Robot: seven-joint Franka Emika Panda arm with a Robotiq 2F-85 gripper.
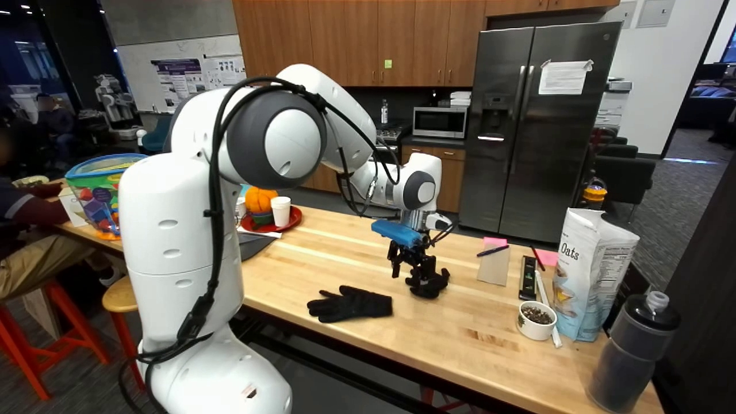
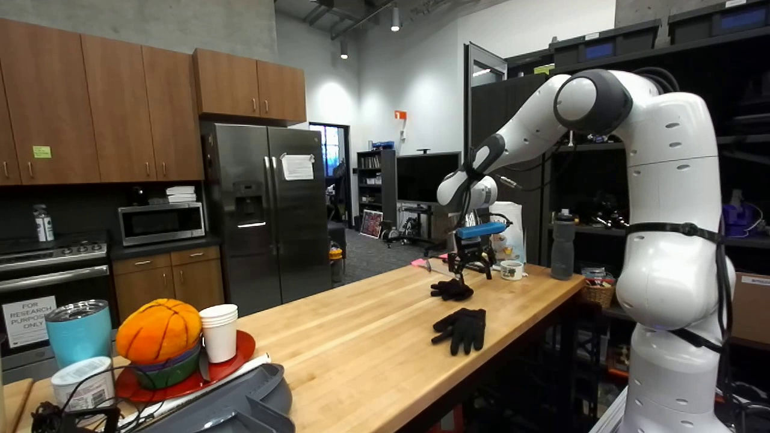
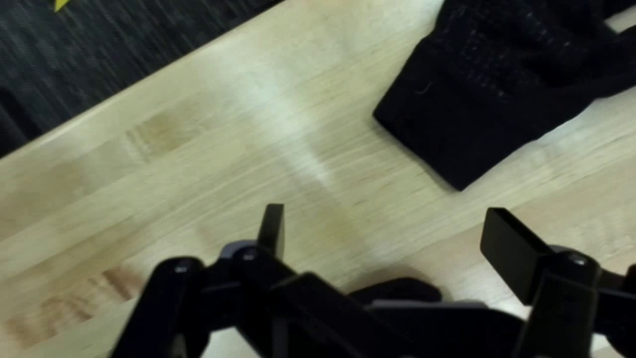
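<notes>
red plate: orange plush on green bowl, stacked white cups beside
blue tumbler: upright, near plate
oats bag: standing on tabletop
small white bowl: dark bits inside, near bag
grey bottle: upright, near tabletop corner
dark pen: lying over tan card
fridge: dark steel, paper taped on door
microwave: on counter, beside fridge

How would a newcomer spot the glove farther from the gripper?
Start at the long wooden table beside the white robot arm. Near the table edge on the arm's side lies a flat black glove. Unlike the bunched black glove by the gripper, it lies spread out in a clear hand shape.
</notes>
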